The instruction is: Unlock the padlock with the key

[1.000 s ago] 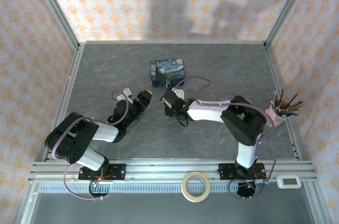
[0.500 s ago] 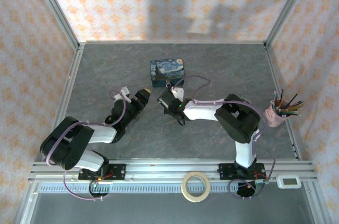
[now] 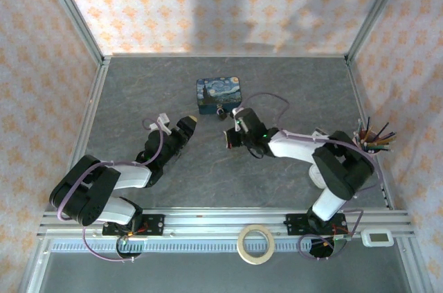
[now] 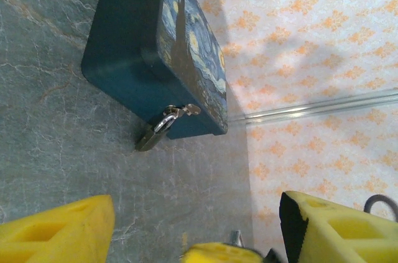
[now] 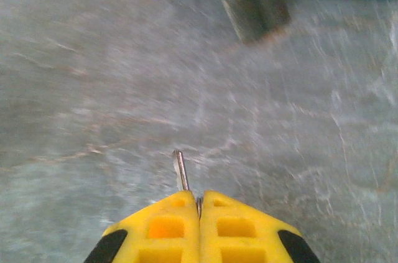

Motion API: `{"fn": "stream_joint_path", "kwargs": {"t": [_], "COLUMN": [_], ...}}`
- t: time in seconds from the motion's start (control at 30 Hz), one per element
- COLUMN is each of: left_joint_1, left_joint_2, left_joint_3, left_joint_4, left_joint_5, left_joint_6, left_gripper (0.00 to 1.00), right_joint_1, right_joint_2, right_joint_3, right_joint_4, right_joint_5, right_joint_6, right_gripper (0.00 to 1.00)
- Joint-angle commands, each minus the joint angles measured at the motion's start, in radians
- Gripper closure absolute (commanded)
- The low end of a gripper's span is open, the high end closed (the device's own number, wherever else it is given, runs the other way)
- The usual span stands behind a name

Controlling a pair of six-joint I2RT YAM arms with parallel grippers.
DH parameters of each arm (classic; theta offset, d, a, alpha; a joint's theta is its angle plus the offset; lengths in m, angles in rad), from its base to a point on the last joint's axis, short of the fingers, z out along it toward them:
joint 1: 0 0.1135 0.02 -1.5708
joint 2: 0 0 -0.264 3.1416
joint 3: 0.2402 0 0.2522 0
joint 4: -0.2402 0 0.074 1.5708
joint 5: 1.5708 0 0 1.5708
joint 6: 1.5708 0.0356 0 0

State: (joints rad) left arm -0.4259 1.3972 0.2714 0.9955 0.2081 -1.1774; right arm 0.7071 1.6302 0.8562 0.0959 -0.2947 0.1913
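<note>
Grey marbled counter [image 3: 138, 92] lies bare to the left of and beyond the one blue tin [image 3: 219, 94]. Metal rails and papered walls close it in on three sides. One padlock [image 4: 152, 135] hangs by its shackle from the tin's clasp, on the side towards the arms, with its body down on the counter. The right gripper [image 5: 199, 199] is pressed together on the one key [image 5: 180, 171]. The key's blade points ahead at the padlock [image 5: 255, 5] but is clear of it. The left gripper [image 3: 189, 123] is spread and holds nothing, well short of the tin [image 4: 130, 58]. One tape roll [image 3: 256, 243] sits on the near rail and one cup of pens [image 3: 367, 146] by the right edge. Since half a second ago the right wrist has shifted right and its elbow has swung out towards the cup. The left arm has hardly moved.
</note>
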Motion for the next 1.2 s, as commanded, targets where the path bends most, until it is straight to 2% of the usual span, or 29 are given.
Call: {"fn": "stream_joint_path", "kwargs": {"t": [0.0, 0.23, 0.33, 0.43, 0.53, 0.63, 0.7, 0.9, 1.0, 1.17], "left_joint_1": [-0.015, -0.055, -0.067, -0.075, -0.081, -0.083, -0.084, -0.095, -0.100, -0.102], "left_joint_2": [0.008, 0.123, 0.180, 0.220, 0.232, 0.219, 0.208, 0.191, 0.191, 0.185], "left_joint_3": [0.012, 0.034, 0.042, 0.047, 0.054, 0.059, 0.065, 0.092, 0.094, 0.088], "left_joint_4": [0.043, 0.203, 0.309, 0.394, 0.423, 0.356, 0.301, 0.209, 0.203, 0.202], "left_joint_5": [0.035, 0.102, 0.135, 0.161, 0.171, 0.152, 0.136, 0.110, 0.103, 0.092], "left_joint_6": [-0.007, -0.050, -0.064, -0.072, -0.073, -0.080, -0.085, -0.079, -0.077, -0.074], "left_gripper": [0.32, 0.35, 0.41, 0.47, 0.49, 0.48, 0.47, 0.49, 0.59, 0.89], "right_joint_1": [-0.024, -0.026, -0.025, -0.026, -0.025, 0.015, 0.043, 0.068, 0.069, 0.069], "right_joint_2": [-0.036, -0.045, -0.047, -0.056, -0.058, -0.078, -0.085, -0.064, -0.056, -0.068], "right_joint_3": [-0.007, 0.002, 0.009, 0.008, 0.020, 0.041, 0.054, 0.083, 0.090, 0.087], "right_joint_4": [0.050, 0.077, 0.114, 0.146, 0.133, 0.070, 0.047, 0.056, 0.064, 0.065], "right_joint_5": [-0.228, -0.399, -0.468, -0.482, -0.418, -0.210, -0.118, -0.059, -0.070, -0.074], "right_joint_6": [-0.106, -0.096, -0.058, -0.031, -0.011, -0.047, -0.075, -0.083, -0.079, -0.086], "right_gripper": [1.00, 1.00, 1.00, 1.00, 1.00, 1.00, 1.00, 1.00, 1.00, 1.00]}}
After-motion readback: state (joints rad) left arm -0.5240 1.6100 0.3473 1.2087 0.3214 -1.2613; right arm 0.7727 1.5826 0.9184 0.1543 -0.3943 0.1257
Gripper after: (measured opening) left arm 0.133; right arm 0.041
